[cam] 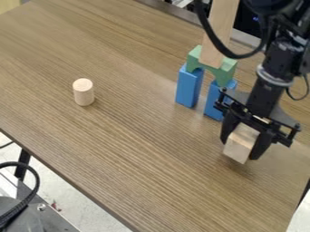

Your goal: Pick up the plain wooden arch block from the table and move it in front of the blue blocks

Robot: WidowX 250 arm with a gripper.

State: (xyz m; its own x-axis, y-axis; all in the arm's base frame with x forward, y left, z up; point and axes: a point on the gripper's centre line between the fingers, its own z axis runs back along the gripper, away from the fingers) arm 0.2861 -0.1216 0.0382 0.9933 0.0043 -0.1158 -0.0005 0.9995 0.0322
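Near the right side of the camera view, we see the black tool (242,146) hanging down with its fingers closed around a pale wooden block (238,151), one on each side. The block's lower end juts out past the fingertips towards us, its long axis appearing to run up and down the view at a slight slant; whether it touches the counter (127,154) we cannot tell.

What matters most to us is how the stack lies from the tool: just beyond it and up to the left. There we find two upright blue pieces, the right blue block (213,104) nearer to the tool and the left blue block (189,86) farther off. A green arch (225,71) bridges their tops, and a tall wooden plank (223,22) stands on it. Well apart, across to the left, we see a wooden cylinder (84,93) upright.
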